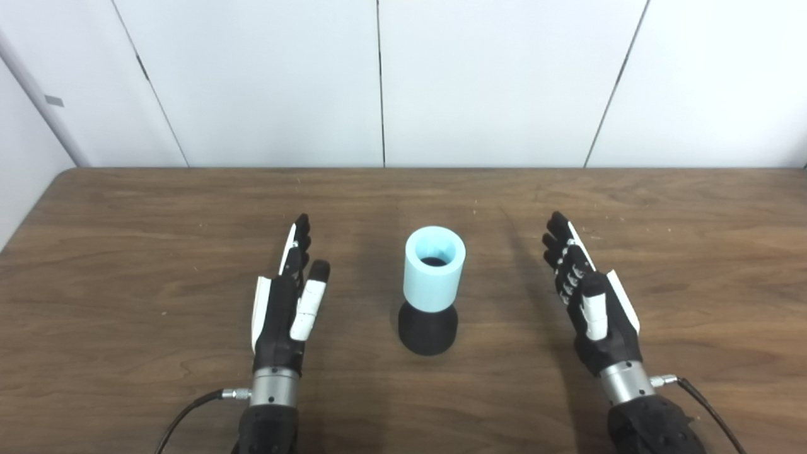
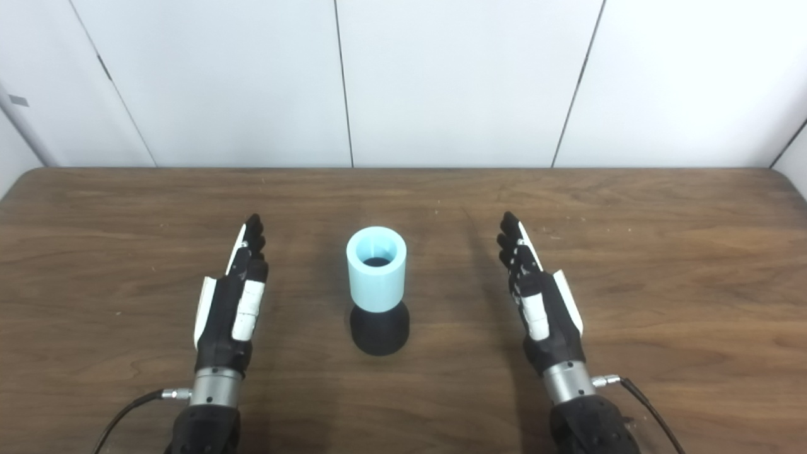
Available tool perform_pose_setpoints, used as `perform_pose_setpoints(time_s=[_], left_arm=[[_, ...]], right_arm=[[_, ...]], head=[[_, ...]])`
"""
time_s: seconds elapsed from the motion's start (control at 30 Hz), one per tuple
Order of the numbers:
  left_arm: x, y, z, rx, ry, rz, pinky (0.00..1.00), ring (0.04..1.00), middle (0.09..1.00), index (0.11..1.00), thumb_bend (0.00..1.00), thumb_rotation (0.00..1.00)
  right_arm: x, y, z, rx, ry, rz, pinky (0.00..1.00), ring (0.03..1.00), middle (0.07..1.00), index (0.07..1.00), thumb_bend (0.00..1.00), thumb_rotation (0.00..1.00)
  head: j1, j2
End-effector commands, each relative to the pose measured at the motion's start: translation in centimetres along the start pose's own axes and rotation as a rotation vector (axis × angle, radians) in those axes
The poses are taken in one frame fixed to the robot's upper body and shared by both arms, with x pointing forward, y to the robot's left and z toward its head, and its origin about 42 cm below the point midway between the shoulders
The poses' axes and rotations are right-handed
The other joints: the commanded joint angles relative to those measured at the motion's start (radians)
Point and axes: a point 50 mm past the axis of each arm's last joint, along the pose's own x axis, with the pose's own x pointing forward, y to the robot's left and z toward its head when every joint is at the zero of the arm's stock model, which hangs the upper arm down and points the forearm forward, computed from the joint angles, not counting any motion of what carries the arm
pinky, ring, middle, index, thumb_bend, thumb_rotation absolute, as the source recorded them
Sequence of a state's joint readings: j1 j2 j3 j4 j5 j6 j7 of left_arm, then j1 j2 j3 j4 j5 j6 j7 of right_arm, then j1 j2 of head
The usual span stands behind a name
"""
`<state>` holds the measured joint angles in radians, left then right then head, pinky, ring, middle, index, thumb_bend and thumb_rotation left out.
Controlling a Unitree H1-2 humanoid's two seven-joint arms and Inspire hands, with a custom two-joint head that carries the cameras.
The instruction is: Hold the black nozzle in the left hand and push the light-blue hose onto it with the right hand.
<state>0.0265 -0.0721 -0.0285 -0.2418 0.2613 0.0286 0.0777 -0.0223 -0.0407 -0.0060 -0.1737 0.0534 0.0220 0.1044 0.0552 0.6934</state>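
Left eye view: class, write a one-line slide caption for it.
Light-blue hose stands seated on the black nozzle at mid-table, flanked by the open left hand and open right hand.

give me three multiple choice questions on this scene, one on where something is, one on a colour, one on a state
1. Where is the hose?
A. lying flat at the table's far edge
B. upright on the nozzle, between the hands
C. in the right robot hand

2. What colour is the nozzle?
A. black
B. red
C. white

3. What state is the left robot hand in?
A. shut on the hose
B. shut on the nozzle
C. open, holding nothing

Answers:
1 B, the light-blue tube stands on the black base mid-table.
2 A, the base under the hose is black.
3 C, its fingers are extended, apart from both parts, as with the right robot hand.
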Motion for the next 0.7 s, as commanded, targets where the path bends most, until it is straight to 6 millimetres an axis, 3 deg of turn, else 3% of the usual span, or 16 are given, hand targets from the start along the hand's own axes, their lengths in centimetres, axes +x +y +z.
perform_pose_setpoints(time_s=[0.0, 0.67], left_arm=[[0.79, -0.02, 1.43, -0.015, -0.075, -0.003, 1.00, 1.000, 1.000, 1.000, 0.95, 1.00], [0.86, 0.76, 1.47, -0.029, -0.088, -0.009, 1.00, 1.000, 1.000, 1.000, 0.95, 1.00]], right_arm=[[0.96, 0.15, 1.36, 0.016, -0.090, -0.012, 1.00, 1.000, 1.000, 1.000, 0.76, 1.00], [1.03, 0.55, 1.56, 0.012, -0.096, -0.042, 1.00, 1.000, 1.000, 1.000, 0.76, 1.00]], head=[[-0.001, 0.000], [-0.015, 0.009]])
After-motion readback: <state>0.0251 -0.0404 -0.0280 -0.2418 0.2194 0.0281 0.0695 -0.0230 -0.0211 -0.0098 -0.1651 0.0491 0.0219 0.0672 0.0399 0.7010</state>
